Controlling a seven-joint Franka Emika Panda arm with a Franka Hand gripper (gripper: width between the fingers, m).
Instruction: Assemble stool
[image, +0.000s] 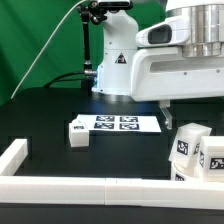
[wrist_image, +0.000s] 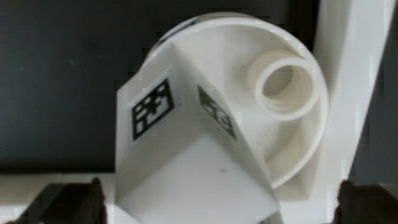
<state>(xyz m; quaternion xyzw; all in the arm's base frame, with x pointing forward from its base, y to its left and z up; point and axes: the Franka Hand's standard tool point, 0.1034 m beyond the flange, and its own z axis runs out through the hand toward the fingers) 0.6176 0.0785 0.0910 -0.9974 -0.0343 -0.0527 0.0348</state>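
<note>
Looks well under way: gripper (wrist_image: 217, 205) spread astride one leg (wrist_image: 178, 140) on the seat (wrist_image: 267, 90), seemingly joined; another leg (image: 77, 133) lying loose on the bench (image: 35, 125), unfitted

The worktop (image: 40, 110) was black and matt, with no shine. Beyond its far edge hung a green backdrop (image: 25, 30) that looked like soft, dull cloth. The arm (image: 190, 60) had a smooth white casing with a mild gloss; whether plastic or painted metal could not be told. The marker board (image: 115, 123) near the worktop's middle looked thin, flat and paper-like, printed in black. The border rail (image: 60, 185) along the near edge was smooth white plastic. The seat (wrist_image: 249, 50) and leg (wrist_image: 196, 180) were white plastic too — satin-smooth, their tags (wrist_image: 155, 107) matt black-and-white print.
</note>
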